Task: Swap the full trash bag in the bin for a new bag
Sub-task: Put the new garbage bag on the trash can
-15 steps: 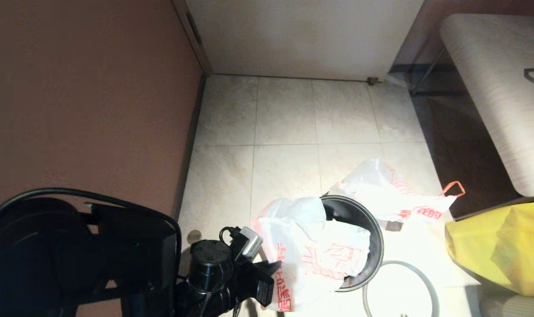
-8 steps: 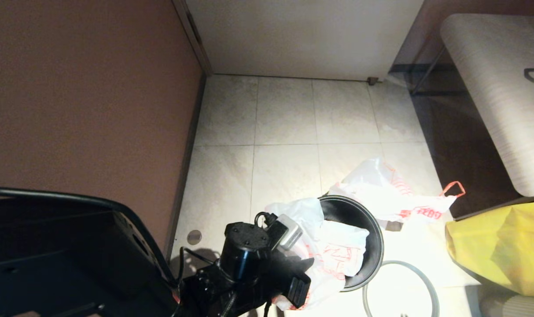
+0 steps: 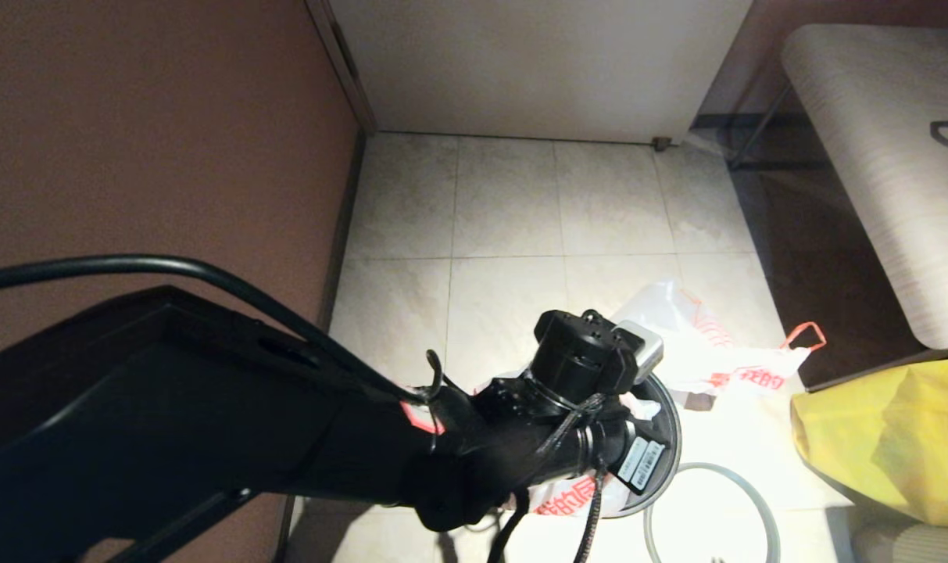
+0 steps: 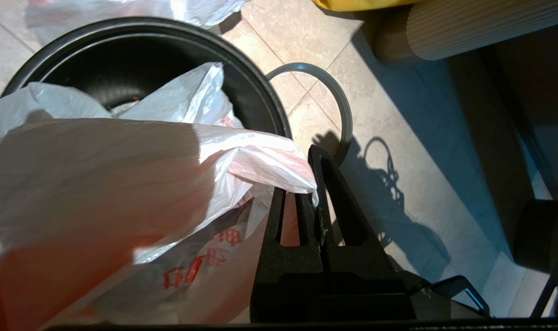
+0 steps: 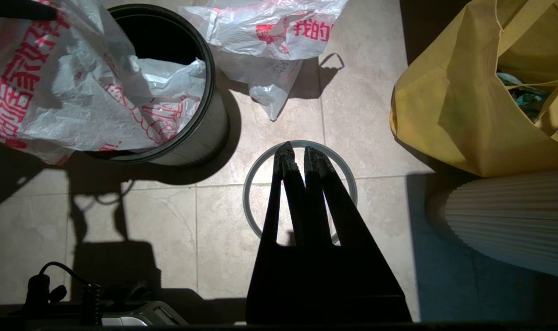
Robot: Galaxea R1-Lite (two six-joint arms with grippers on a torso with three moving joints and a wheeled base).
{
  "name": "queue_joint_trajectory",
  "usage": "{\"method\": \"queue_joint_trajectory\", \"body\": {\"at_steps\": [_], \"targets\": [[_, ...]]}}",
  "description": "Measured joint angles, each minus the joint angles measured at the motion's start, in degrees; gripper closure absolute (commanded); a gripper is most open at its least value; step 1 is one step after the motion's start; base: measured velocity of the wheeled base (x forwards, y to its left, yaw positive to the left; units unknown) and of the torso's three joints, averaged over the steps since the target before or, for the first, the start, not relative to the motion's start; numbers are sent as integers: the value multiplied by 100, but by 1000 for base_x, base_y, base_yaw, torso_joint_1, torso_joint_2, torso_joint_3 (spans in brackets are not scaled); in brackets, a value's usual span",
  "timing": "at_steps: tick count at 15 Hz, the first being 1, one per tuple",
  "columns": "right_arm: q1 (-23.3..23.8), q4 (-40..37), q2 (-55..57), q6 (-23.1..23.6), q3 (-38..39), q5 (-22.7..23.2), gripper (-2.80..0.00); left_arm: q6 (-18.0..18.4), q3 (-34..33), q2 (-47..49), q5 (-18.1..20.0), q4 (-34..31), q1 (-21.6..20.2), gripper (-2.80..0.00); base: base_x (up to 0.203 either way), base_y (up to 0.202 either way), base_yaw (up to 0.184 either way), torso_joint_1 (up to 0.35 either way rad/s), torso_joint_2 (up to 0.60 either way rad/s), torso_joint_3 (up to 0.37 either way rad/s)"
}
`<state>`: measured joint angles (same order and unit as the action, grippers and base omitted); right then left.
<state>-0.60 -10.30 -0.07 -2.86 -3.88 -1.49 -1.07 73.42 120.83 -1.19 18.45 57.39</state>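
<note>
The left gripper point(image 4: 306, 174), pinched shut on the new bag's point(image 4: 122, 174) hem, hung over the bin's point(image 4: 255, 92) near rim, the bin's opening lying just beyond its fingertips.

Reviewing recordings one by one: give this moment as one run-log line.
left gripper: shut on new bag over bin | right gripper: shut, idle above grey hoop | full trash bag: floor
</note>
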Motion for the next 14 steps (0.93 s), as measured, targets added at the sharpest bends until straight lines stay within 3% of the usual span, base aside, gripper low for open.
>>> {"method": "queue_joint_trajectory", "body": {"at_steps": [9, 14], "targets": [[-2, 0, 0, 42, 0, 0, 0, 63, 3672, 1736, -482, -2348, 482, 0, 0, 0, 0, 0, 0, 0], [2, 0, 0, 44, 0, 0, 0, 197, 3942, 2133, -598, -1780, 826, 0, 0, 0, 0, 0, 0, 0]]}}
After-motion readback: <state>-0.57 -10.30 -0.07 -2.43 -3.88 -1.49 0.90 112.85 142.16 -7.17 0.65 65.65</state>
